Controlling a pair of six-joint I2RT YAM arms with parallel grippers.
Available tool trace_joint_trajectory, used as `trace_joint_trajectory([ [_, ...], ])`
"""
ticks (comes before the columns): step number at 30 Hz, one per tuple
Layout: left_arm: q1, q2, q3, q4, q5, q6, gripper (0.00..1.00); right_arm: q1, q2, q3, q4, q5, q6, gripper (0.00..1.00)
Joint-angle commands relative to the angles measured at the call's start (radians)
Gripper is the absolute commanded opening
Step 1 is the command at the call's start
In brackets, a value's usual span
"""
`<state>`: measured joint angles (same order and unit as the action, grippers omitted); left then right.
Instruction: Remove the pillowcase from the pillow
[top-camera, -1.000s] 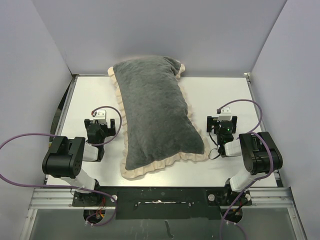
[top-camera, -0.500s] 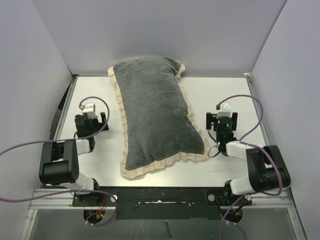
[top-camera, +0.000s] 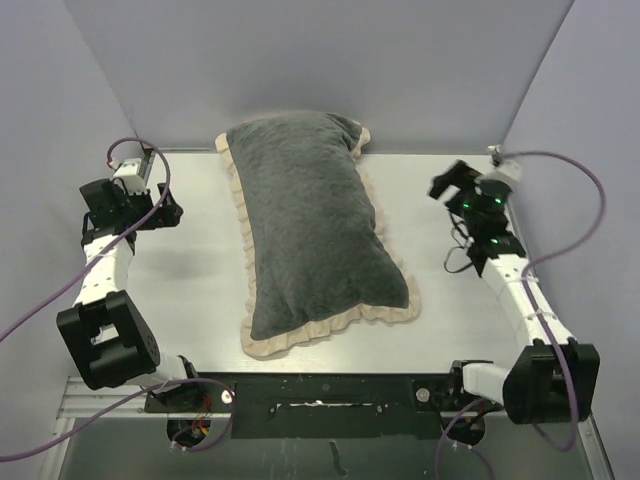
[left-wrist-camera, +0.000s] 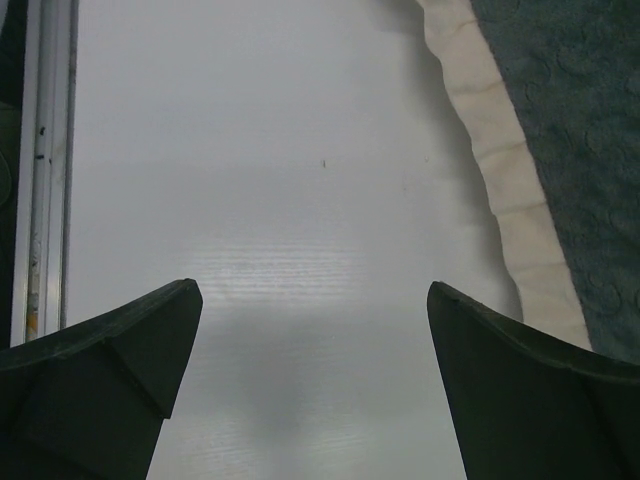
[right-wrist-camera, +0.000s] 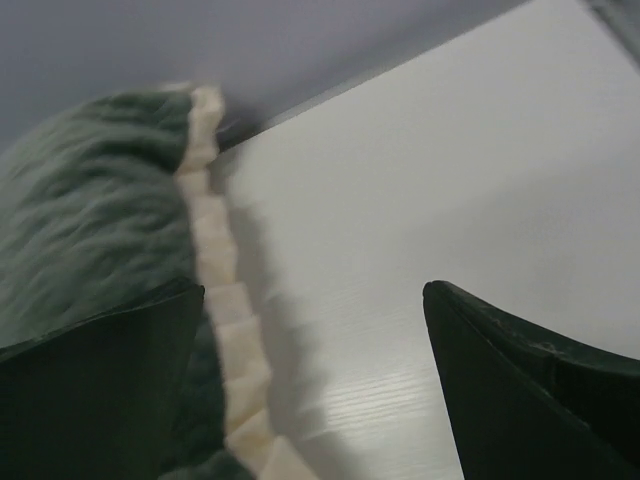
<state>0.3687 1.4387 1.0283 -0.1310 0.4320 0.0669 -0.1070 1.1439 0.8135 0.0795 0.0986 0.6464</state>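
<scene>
Near: one white table (top-camera: 200, 290) is carrying one dark grey frilled pillowcase (top-camera: 320, 230), running from centre-near to the far wall | Inside: it is bulging, hiding the pillow | Sides, farther: left gripper (left-wrist-camera: 312, 300) and right gripper (right-wrist-camera: 314, 300) are hovering beside the frill, fingers wide, holding nothing | Progress: nothing removed; gripping and pulling are remaining.

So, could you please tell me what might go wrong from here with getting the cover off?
Both the left claw and right claw hang open, clear of the pillowcase. No opening shows from any view, so a pinch on the plush could catch the hidden pillow too. A grip on the thin frill alone may slip. The far end sits at the back wall, leaving little room to pull that way.
</scene>
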Motion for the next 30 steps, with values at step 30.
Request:
trace_joint_trajectory([
  [30,0.084,-0.110,0.020,-0.444,0.206,0.171,0.98,1.375,0.799,0.632,-0.617,0.556,-0.444,0.98],
])
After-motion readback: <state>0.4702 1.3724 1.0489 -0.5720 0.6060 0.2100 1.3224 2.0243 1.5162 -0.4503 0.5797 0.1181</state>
